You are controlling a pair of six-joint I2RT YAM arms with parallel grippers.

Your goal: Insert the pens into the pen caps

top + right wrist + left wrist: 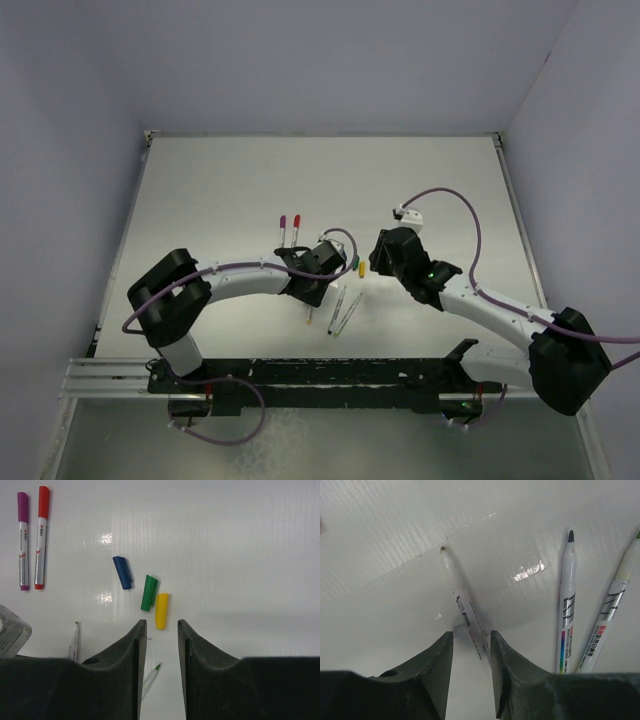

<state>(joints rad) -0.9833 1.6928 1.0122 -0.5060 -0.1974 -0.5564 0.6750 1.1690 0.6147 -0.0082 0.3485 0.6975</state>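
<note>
Both arms bend inward, released: left tool [471, 634] straddles a pen [455, 585], right tool [161, 622] beside yellow cap [161, 609].

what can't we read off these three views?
Left wrist: the pen between the fingers of the left gripper runs back behind them; contact unclear, tip colour too small.
Right wrist: the green-tipped pen is mostly covered by the right gripper.
Top view: the blue cap does not show, probably under the left arm; the yellow cap is a speck.
</note>
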